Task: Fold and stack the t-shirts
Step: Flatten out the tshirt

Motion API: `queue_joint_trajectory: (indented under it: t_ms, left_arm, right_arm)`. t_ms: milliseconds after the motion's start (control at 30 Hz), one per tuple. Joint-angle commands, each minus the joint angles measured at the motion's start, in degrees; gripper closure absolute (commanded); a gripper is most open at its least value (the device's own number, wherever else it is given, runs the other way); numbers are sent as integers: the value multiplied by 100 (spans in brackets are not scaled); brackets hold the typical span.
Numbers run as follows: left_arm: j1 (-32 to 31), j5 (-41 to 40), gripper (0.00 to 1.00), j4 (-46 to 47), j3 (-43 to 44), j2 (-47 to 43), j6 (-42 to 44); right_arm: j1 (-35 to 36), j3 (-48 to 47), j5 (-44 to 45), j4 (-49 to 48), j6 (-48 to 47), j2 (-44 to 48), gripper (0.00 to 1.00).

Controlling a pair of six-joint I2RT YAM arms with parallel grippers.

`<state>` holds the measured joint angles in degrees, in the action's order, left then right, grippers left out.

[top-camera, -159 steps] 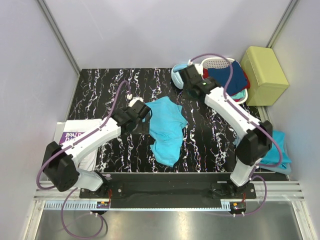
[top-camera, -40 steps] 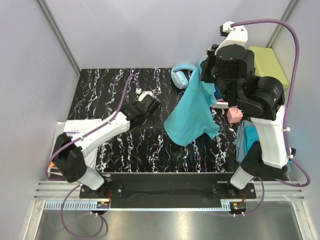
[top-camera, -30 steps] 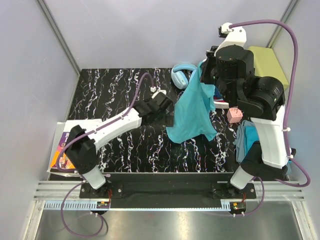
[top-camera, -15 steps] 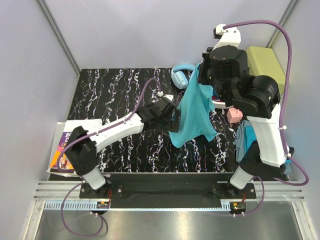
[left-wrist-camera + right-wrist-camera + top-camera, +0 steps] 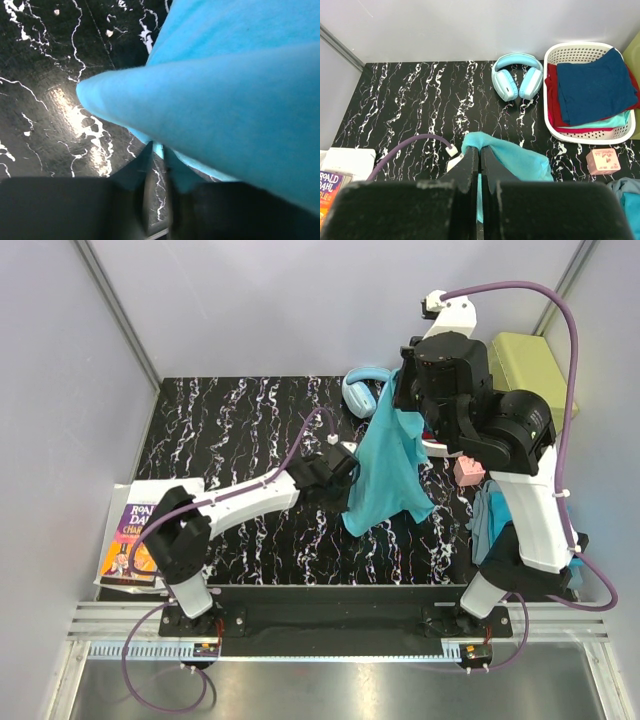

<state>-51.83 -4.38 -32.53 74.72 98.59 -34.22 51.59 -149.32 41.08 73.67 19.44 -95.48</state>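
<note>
Turquoise t-shirt (image 5: 386, 465) hangs pinched in the raised right hand (image 5: 480, 151).

I see open table (image 5: 220, 430) left of the headphones (image 5: 362, 392); hanging t-shirt (image 5: 385, 470), basket (image 5: 585, 133) and pink cube (image 5: 603, 161) crowd their right.

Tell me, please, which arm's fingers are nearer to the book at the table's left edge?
Left. The left fingers pinch the teal t-shirt at its lower edge mid-table, right of the book; the right fingers hold its top high, farther right.

black marbled table (image 5: 220, 430) with blue headphones (image 5: 516, 81), a white basket (image 5: 600, 134), a pink cube (image 5: 603, 161)
</note>
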Motion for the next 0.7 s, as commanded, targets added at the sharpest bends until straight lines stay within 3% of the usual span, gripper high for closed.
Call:
queue_joint_trajectory:
  t_ms: [0,100,233,267,367,400,433,500,567,667]
  left_arm:
    - [-11,78,100,195,-115,-182,82]
    - [-11,-132,100,169,-238,-366,117]
    - [-11,-982,97,-77,-370,-988,100]
    - [-11,-1151,84,-208,-396,-1156,73]
    - [-2,-1714,67,-359,-572,-1894,20]
    - [-11,-1811,51,-385,-685,-2270,20]
    - [-11,-1951,42,-377,-730,-2456,20]
    - [-11,-2031,31,-394,-870,-2895,12]
    - [-11,-2102,30,-447,-950,-3090,3]
    - [-11,-2189,29,-596,-1056,-3284,-24]
  right_arm:
    - [-9,8,137,-107,86,170,100]
    - [-18,-1,137,-116,69,153,100]
    - [-18,-167,23,-142,-80,13,100]
    - [-18,-481,-3,-151,-124,-179,100]
    - [8,-1351,-275,-431,-449,-585,100]
    - [35,-1346,-363,-893,-633,-568,100]
    - [279,-1267,-277,-1177,-783,-429,100]
    - [657,-566,91,-2288,-1500,-174,100]
    - [1096,22,198,-2899,-1776,187,100]
    - [1570,-306,338,-3043,-1803,206,100]
